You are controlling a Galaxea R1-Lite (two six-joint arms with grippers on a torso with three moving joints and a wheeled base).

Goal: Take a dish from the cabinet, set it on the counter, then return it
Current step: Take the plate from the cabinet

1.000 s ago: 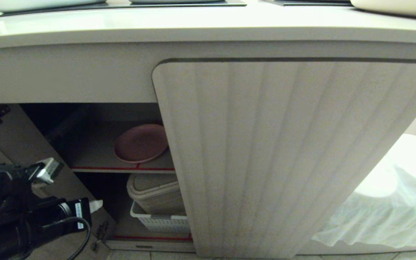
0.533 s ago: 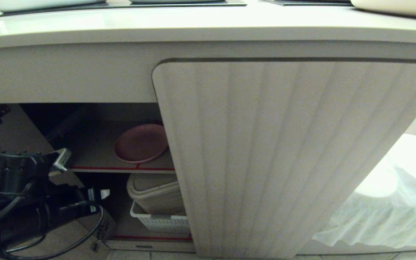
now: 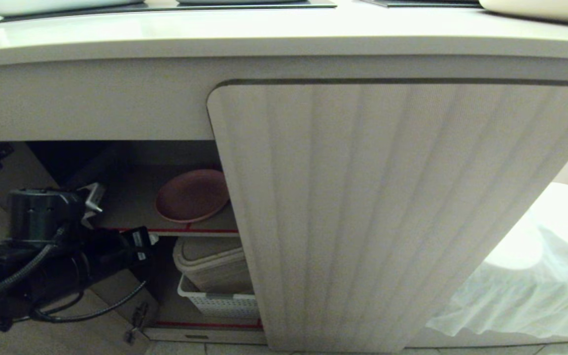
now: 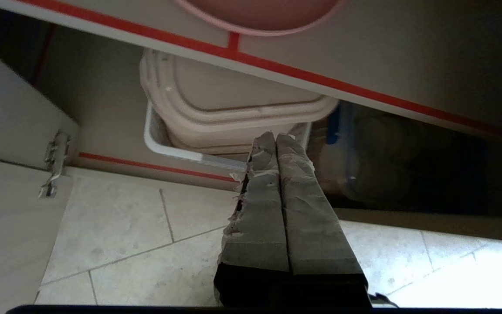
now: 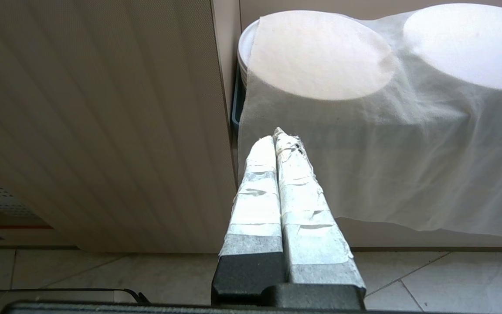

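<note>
While the pink dish (image 3: pixel 193 195) lies flat on the cabinet's (image 3: pixel 392 207) upper shelf (image 3: pixel 131 207), just behind the red front edge and partly tucked behind the shut fluted door, the left claw (image 4: pixel 275 138) hangs outside the opening, lower than the shelf edge and to the left of the dish; its taped fingers (image 4: pixel 296 174) are pressed together with nothing between them; claw and dish are apart, no contact. From the head view the left arm (image 3: pixel 52 246) sits at the lower left, black body and cable in front of the open left door (image 3: pixel 22 172), whose black hinge shows at the top. From the left wrist view the claw tip points at the lower compartment; a beige lidded tub (image 4: pixel 233 109) sits there inside a white basket (image 4: pixel 155 139), directly under the dish (image 4: pixel 264 15); a darker bundle with a blue edge lies beside the tub, too dim to name; pale floor tiles (image 4: pixel 116 235) run beneath the claw. Cream bench (image 3: pixel 284 37) spans the top of the head view with black inset panels at its far edge; no dish on it. Right claw (image 5: pixel 279 136) is parked low to the right of the shut fluted door (image 5: pixel 94 122); its white-taped fingers (image 5: pixel 255 192) are together, holding nothing; beyond it a white cloth (image 5: pixel 386 144) drapes over round shapes beside the cabinet, a rim of stacked plates (image 5: pixel 243 48) showing at the cloth's edge.
</note>
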